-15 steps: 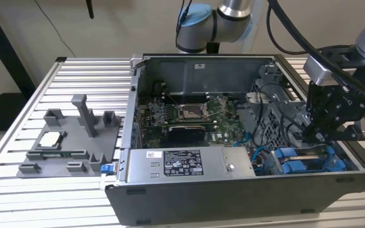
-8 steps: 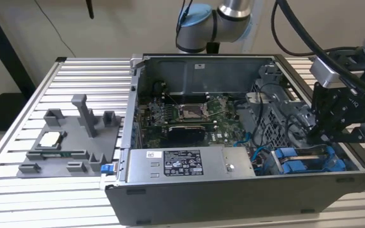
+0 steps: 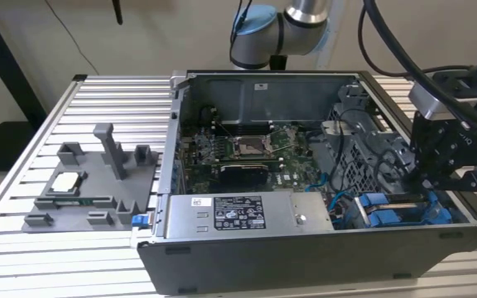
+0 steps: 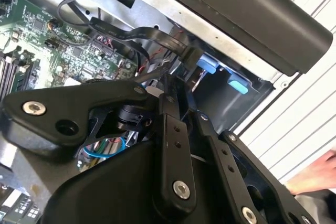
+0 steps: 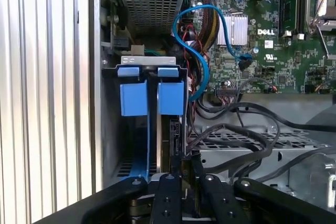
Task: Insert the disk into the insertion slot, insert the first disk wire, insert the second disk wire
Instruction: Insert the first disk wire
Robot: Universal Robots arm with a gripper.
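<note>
The disk [image 5: 159,135] stands edge-on inside the insertion slot [image 5: 109,129], its blue carrier tabs [image 5: 134,98] side by side at the bay's end. In the exterior view the disk's blue carrier [image 3: 404,210] sits in the case's near corner on that view's right. My gripper [image 3: 431,186] hangs right over it. In both wrist views the gripper [image 5: 185,174] [image 4: 181,95] has its fingers close together on a black disk wire [image 5: 226,153] whose connector [image 5: 176,132] lies against the disk's end. The same black connector [image 4: 188,53] shows beyond the fingertips.
The open computer case [image 3: 305,261] lies on a slatted table [image 3: 23,248], holding a motherboard [image 3: 238,149], a labelled power-supply box [image 3: 238,214], a perforated metal cage [image 5: 252,140] and a looping blue cable [image 5: 202,72]. A grey fixture [image 3: 89,186] sits at the exterior view's left. A hand [image 4: 320,174] shows beside the case.
</note>
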